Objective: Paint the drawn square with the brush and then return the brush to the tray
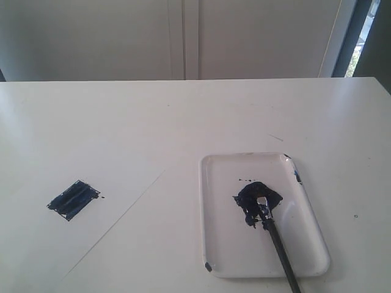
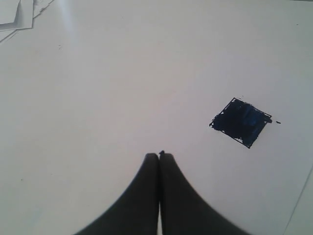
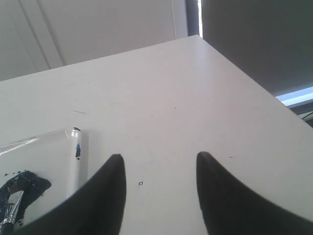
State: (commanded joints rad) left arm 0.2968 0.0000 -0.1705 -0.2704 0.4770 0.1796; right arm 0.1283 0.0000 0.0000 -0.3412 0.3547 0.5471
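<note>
The drawn square on the white table top at the left is filled with dark blue streaks; the left wrist view shows the square too. The brush lies in the white tray, bristles on the dark blue paint blot, handle sticking out over the near rim. My left gripper is shut and empty, hovering above the table top. My right gripper is open and empty over the bare table next to the tray; the brush's ferrule shows there. Neither gripper appears in the exterior view.
A thin line runs across the left of the table. Loose sheets lie at a corner in the left wrist view. The table's far right edge drops off near my right gripper.
</note>
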